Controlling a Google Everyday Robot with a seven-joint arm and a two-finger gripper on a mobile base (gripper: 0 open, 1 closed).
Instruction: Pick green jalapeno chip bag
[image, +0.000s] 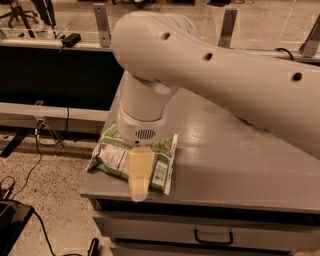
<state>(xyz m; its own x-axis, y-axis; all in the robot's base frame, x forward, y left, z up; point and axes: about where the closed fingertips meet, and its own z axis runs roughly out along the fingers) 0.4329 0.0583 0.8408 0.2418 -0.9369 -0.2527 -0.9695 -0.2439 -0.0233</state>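
Note:
The green jalapeno chip bag (112, 156) lies flat on the front left corner of the grey table (225, 170), with its white nutrition panel and barcode facing up. It slightly overhangs the left edge. My gripper (139, 175) hangs from the thick white arm (210, 70) directly over the bag's middle, reaching down to the table's front edge. It covers part of the bag. Whether it touches the bag is hidden.
The white arm fills the upper right of the view and hides the back of the table. A drawer with a handle (214, 237) sits under the tabletop. Cables (30, 175) run over the speckled floor at the left. A dark bench with rails (55, 75) stands behind.

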